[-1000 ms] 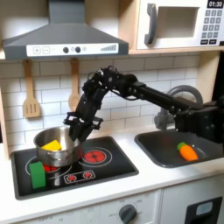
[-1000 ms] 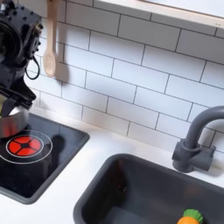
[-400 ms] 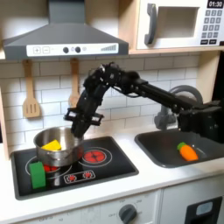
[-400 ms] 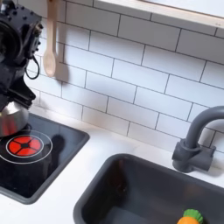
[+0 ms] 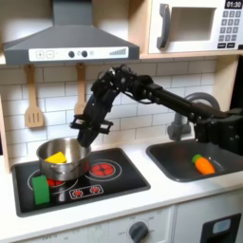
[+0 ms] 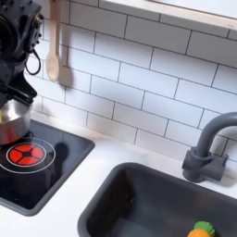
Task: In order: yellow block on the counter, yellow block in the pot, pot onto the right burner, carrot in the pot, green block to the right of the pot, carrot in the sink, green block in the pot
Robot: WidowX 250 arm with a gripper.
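We see the small yellow toy cube [image 5: 58, 157] inside the round shiny steel pot [image 5: 63, 159], black gripper [image 5: 85, 134] just above the pot's rim, jaw state indiscernible, orange carrot [image 5: 204, 164] in dark grey sink [image 5: 180, 163].

White subway-tile backsplash [image 5: 142, 114] with dark grout behind the toy kitchen. Grey range hood [image 5: 66, 38] mounted above the tile; microwave [image 5: 195, 26] just beside the hood on the first exterior view's right. Two wooden utensils [image 5: 33, 100] hang on the tile below the hood. Even, soft light.
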